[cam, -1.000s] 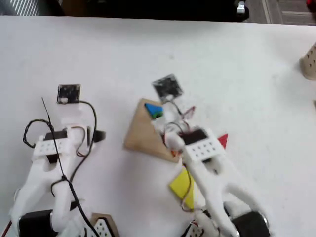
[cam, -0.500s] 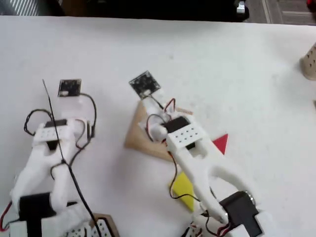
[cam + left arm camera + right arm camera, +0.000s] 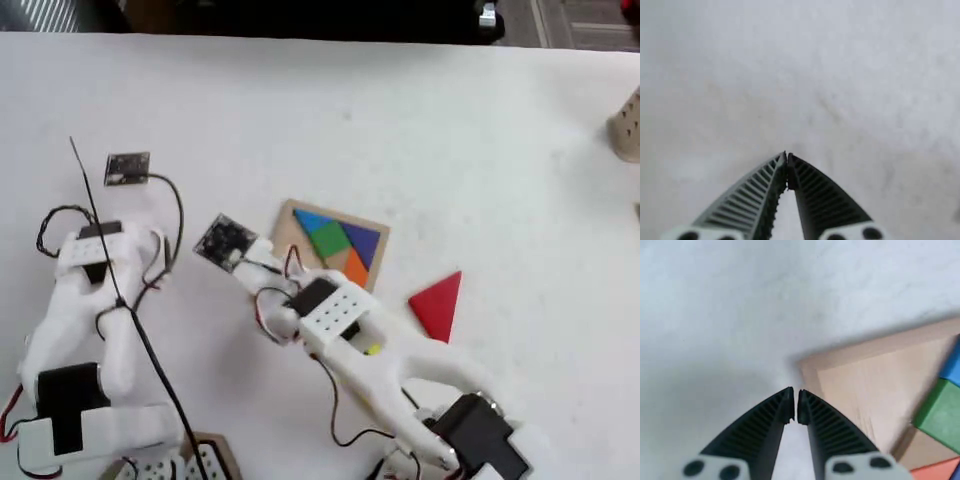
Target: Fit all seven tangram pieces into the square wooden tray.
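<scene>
4 coloured pieces lie in the square wooden tray: blue piece, green piece, purple piece, orange piece, packed edge to edge. R wrist view shows bare wood floor beside the green piece. Red triangle lies flat on the white table, near the tray's right side but apart from it. A bit of the yellow piece peeks from under the R arm.

R gripper: jaws nearly together w/ a thin gap, holding nothing, tips over the table just off a tray corner. L gripper: jaws meet at the tips, nothing held, over bare table, well apart from the tray. Tray sits mid-table, well in from the far edge.
</scene>
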Controlling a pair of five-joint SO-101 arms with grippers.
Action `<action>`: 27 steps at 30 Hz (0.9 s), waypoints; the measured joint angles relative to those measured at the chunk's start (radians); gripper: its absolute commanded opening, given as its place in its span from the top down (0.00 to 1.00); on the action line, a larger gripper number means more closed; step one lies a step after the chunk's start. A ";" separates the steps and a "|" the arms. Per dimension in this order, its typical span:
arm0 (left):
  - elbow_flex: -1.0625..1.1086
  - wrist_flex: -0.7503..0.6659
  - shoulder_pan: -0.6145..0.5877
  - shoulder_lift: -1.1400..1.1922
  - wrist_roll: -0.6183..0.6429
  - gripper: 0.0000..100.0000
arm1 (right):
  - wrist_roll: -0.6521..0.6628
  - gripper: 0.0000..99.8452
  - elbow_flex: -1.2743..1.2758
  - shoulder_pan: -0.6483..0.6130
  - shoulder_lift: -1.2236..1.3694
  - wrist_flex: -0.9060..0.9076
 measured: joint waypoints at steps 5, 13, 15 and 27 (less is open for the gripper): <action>0.000 0.000 0.000 0.000 0.000 0.98 | 0.040 0.98 -0.035 -0.005 0.121 -0.017; 0.000 0.000 0.000 0.000 0.000 0.98 | 0.046 0.98 -0.242 0.086 0.288 0.078; 0.000 0.000 0.000 0.000 0.000 0.98 | 0.046 0.98 -0.258 0.140 0.299 0.071; 0.000 0.000 0.000 0.003 0.000 0.97 | 0.051 0.98 -0.264 0.315 0.221 0.173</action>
